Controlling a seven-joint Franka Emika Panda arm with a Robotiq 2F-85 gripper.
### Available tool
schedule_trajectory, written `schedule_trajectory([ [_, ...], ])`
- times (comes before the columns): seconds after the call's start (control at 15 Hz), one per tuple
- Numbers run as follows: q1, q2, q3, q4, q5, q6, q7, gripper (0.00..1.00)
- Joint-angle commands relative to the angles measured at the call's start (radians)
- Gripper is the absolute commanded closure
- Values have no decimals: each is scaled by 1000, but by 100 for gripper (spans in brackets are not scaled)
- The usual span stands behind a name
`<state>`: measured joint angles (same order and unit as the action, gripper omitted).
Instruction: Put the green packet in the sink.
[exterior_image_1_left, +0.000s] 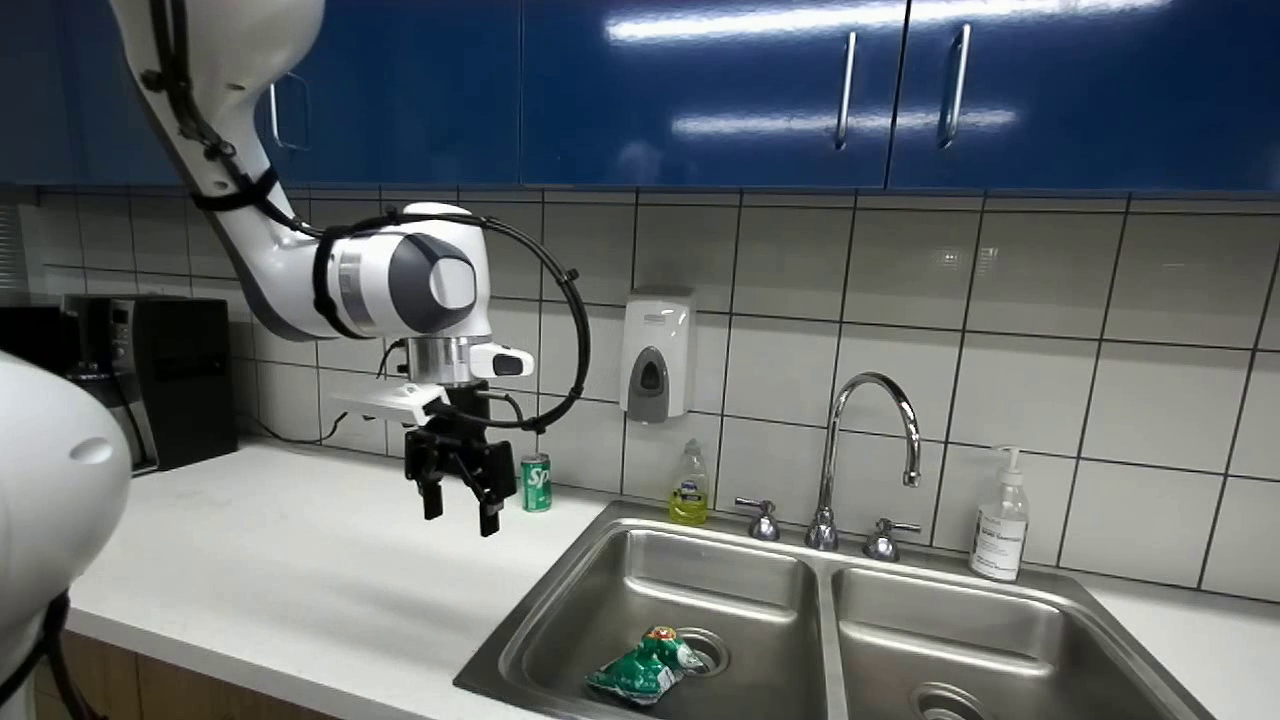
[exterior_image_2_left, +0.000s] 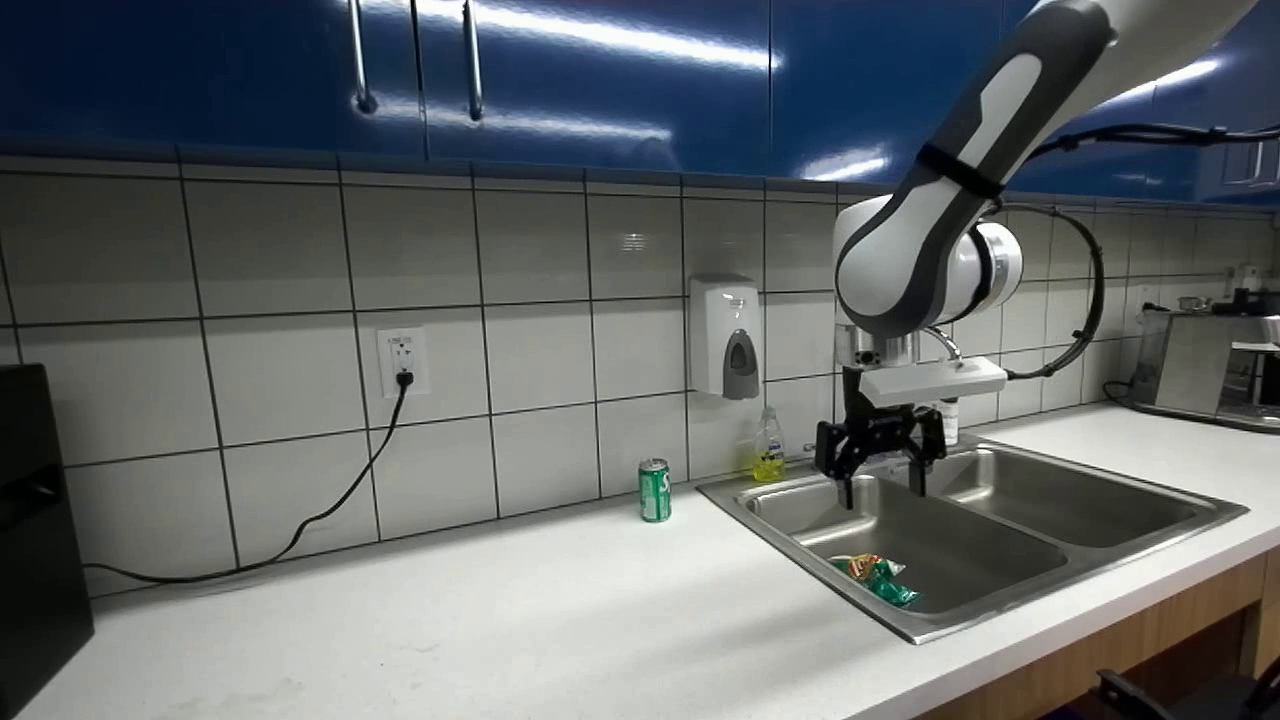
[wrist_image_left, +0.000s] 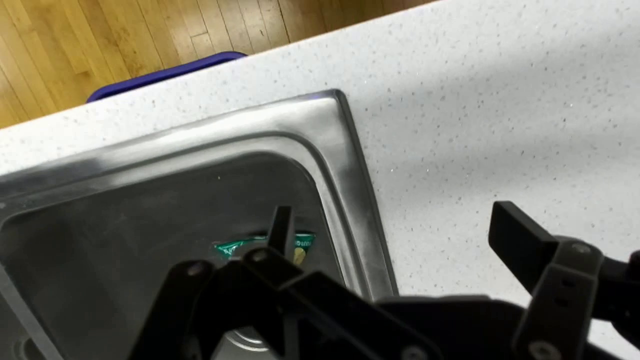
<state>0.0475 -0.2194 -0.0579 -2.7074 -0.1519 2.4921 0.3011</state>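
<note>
The green packet (exterior_image_1_left: 642, 672) lies crumpled on the floor of the left sink basin (exterior_image_1_left: 765, 655), beside the round drain. In an exterior view it shows as green with orange and red markings (exterior_image_2_left: 885, 580), in the same basin (exterior_image_2_left: 970, 555). In the wrist view only parts of the packet (wrist_image_left: 304, 241) show, since a finger covers its middle. My gripper (exterior_image_1_left: 461, 512) is open and empty, pointing down and well above the counter and sink; it also shows in an exterior view (exterior_image_2_left: 882, 490). In the wrist view the gripper (wrist_image_left: 392, 217) spans the sink's side rim, with counter under one finger.
A green soda can (exterior_image_1_left: 536, 483) stands on the counter (exterior_image_1_left: 300, 560) near the tiled wall. A dish soap bottle (exterior_image_1_left: 689, 490), a tall faucet (exterior_image_1_left: 828, 470) and a pump bottle (exterior_image_1_left: 1000, 530) stand along the sink's back. The right basin (exterior_image_1_left: 945, 630) adjoins. Cabinets hang above.
</note>
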Motion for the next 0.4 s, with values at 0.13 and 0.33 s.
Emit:
schedule_trajectory([
  [0.13, -39, -55, 59, -36, 17, -21, 9, 0],
  [0.33, -43, -61, 59, -39, 17, -22, 10, 0],
])
